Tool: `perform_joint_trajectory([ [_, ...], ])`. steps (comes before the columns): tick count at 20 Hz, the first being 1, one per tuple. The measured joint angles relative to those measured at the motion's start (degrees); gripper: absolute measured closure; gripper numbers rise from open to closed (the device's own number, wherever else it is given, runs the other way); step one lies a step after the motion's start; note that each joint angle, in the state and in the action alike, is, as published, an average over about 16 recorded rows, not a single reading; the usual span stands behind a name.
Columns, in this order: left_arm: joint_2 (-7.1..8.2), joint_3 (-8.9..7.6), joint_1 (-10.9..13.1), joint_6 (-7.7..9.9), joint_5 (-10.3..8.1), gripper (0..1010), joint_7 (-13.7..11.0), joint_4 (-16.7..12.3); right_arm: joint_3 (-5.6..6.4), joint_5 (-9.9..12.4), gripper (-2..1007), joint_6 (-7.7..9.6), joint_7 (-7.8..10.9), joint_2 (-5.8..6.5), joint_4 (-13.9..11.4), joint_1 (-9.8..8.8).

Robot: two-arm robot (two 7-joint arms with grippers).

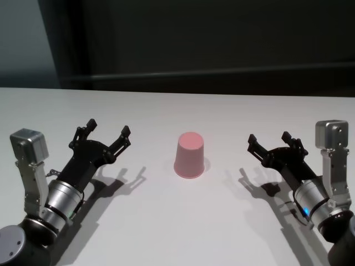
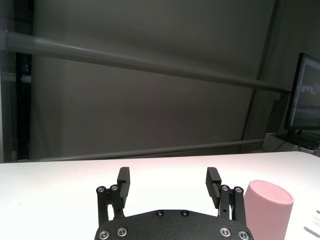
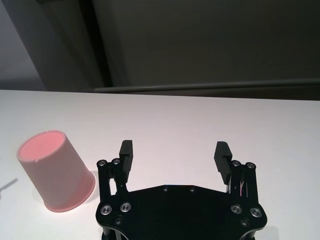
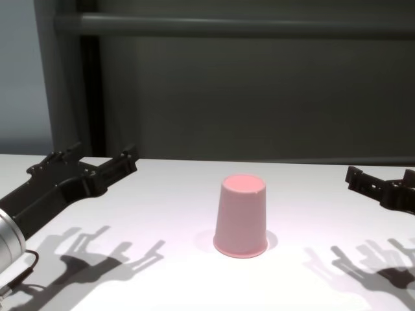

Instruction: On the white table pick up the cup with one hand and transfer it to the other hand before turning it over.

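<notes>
The pink cup (image 1: 190,155) stands upside down, rim down and flat base up, in the middle of the white table (image 1: 166,116). It also shows in the chest view (image 4: 241,216), the left wrist view (image 2: 266,206) and the right wrist view (image 3: 54,170). My left gripper (image 1: 105,133), on the green-lit arm, is open and empty, to the left of the cup and apart from it. My right gripper (image 1: 273,143), on the blue-lit arm, is open and empty, to the right of the cup and apart from it.
A dark wall with a horizontal rail stands behind the table's far edge (image 1: 177,91). A monitor (image 2: 305,100) shows in the left wrist view beyond the table.
</notes>
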Motion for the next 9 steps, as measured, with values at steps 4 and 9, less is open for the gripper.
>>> perform_joint_trajectory([
  [4,0.00,0.00,0.00,0.00,0.00,7,0.00,0.00,-0.01,0.00,3,0.01,-0.02,0.01,0.00,0.01],
  [9,0.00,0.00,0.00,0.00,0.00,7,0.00,0.00,-0.02,0.00,3,0.01,-0.03,0.02,0.00,0.02],
])
